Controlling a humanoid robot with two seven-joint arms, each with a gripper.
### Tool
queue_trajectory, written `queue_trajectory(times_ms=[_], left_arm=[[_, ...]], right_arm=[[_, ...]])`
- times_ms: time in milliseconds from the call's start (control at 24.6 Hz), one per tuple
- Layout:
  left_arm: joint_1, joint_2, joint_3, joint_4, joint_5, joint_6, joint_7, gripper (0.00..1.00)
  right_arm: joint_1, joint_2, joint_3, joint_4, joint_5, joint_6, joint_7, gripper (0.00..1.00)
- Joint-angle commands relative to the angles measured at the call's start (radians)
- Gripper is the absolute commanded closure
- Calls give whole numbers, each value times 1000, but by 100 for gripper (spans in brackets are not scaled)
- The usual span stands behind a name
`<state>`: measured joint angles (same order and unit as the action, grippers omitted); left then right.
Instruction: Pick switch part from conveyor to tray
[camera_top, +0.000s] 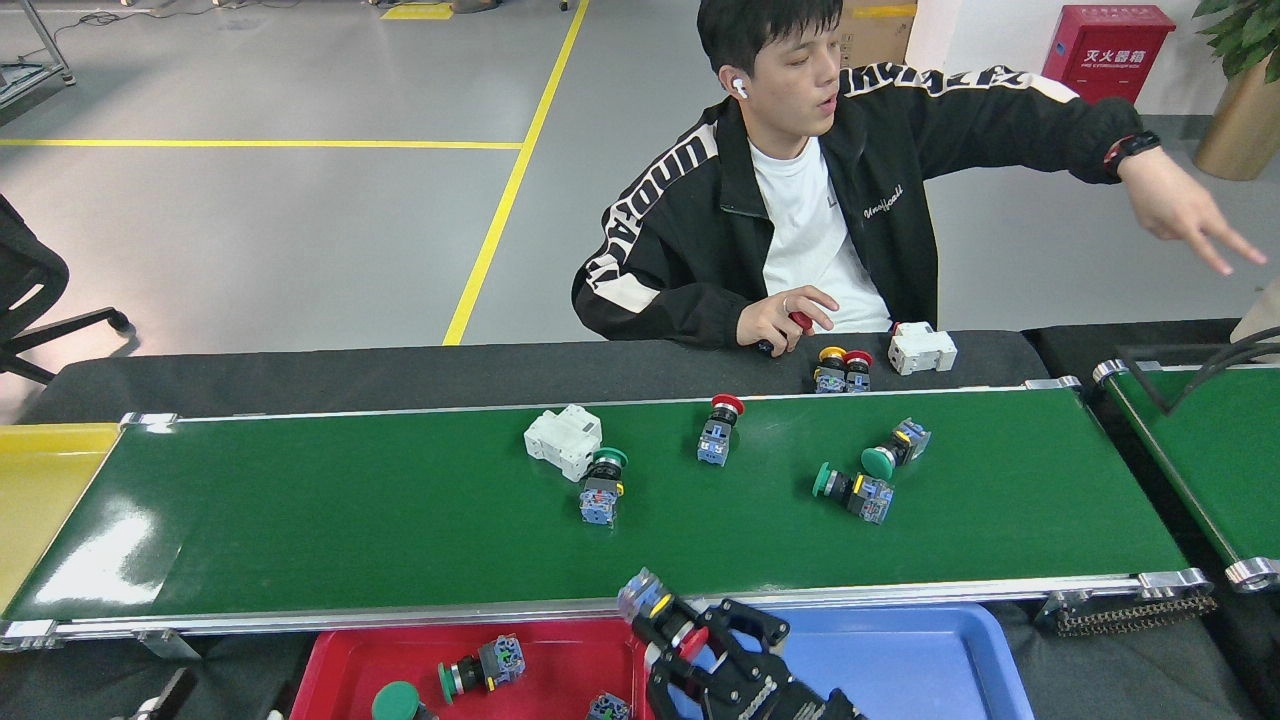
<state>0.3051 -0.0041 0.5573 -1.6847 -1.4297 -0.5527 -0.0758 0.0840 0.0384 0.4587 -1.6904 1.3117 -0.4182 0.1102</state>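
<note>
Head view: the right claw (690, 640) sits low at the near edge, its black fingers clamped on a red-capped switch (688, 640) whose blue-grey contact block (640, 592) sticks out toward the belt. The part is clear of the conveyor (350, 520) and hangs over the seam between the red tray (560, 650) and the blue tray (900, 650), so I judge it is being carried to a drop, most likely into one of these two; which one cannot be told from here. The grip around the red cap end looks chosen to keep the block free and the part from rolling. The red tray holds sorted switches, among them one with a green cap (395, 700), which suggests that bin takes the finished picks. At the bottom left corner a sliver of the left claw (165, 697) shows, too little to tell whether it is apart or together. On the belt wait a green switch (600, 485), a white breaker (563, 440), a red switch (718, 432) and a green pair (868, 475). Beyond, on the black worktop (400, 370), more spares (842, 368) lie by a seated person's hand (785, 318).
</note>
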Motion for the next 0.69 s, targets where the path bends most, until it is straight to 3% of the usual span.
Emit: queue_trajectory(times_ms=[0,204,367,489,652], left_arm=[[-11,6,3,-12,3,37,-2,0],[-44,7,-16,-15,-5,39,-7,0],[-164,46,-122,16,-32,42,-7,0],[-313,62,-229,148,-132,56,-7,0],[-474,72,-362,362,-169,168,-2,0]], right_arm=[[-9,24,8,-5,-2,13,56,2],[-46,60,1,15,4,91,62,2],[-135,49,-60,21,6,375,56,2],[-168,43,-153,28,6,529,52,2],[-132,-12,-222,20,4,570,17,2]])
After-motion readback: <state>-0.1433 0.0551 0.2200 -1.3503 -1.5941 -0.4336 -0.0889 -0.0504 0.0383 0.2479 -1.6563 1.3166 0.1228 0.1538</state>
